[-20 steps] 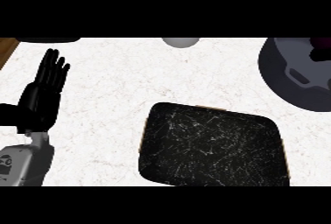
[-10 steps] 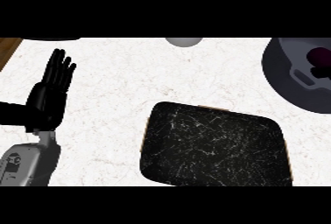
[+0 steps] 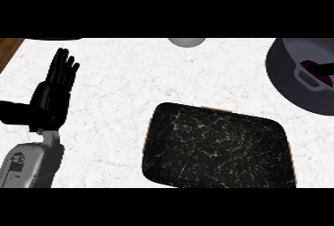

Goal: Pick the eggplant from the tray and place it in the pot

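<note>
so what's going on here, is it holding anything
Nothing is held in this view. The left hand rests open at the left, fingers up, over the counter. The black tray has nothing on it. At the right edge the pot holds something dark purple, likely the eggplant, with a dark shape just above it, too cropped to name. The right hand is not clearly visible.

Black white-scratched tray (image 3: pixel 215 152), dark grey pot (image 3: pixel 294 81), white veined counter (image 3: pixel 143 79), black robot hand (image 3: pixel 51 99)

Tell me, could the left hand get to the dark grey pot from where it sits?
Probably not easily: the left hand rests open at the left, while the dark grey pot sits far right, beyond the black tray.
</note>
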